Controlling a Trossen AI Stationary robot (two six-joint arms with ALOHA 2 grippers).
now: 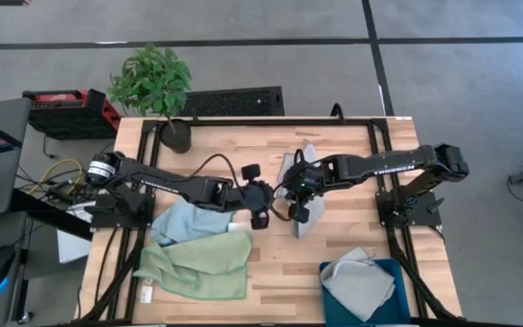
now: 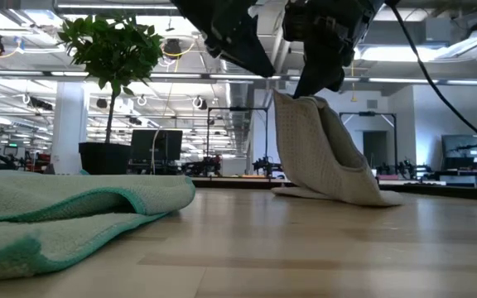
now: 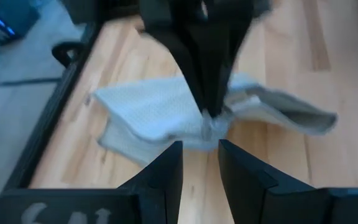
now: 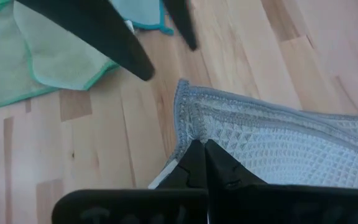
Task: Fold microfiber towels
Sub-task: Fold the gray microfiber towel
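Hidden parts: the grey towel at the counter's middle is largely covered from above by both arms, so only its edges show there; the low view cuts off both arms at the picture's top.
Hard to make out: the left wrist view is blurred, and the far edges of the grey towel smear into the wood.
Right gripper: closed on a bunched edge of the grey towel, lifting that edge so the cloth hangs as a tent; its lower edge lies on the counter.
Left gripper: fingers parted, nothing between them, hanging just beside the lifted towel and facing the right gripper.
Grey towel texture: waffle weave with a stitched hem, soft and drooping.
Green towel: on the counter's left near side, rumpled, pale green with a darker green hem, one fold turned over.
Blue towel: light blue, partly tucked under the green towel and the left arm.
Second grey towel: crumpled inside the dark teal bin, a rigid rectangle at the right near corner, cut off by the picture's edge.
Counter surface: pale wood planks in a black frame.
Potted plant: leafy, in a dark pot at the far left corner.
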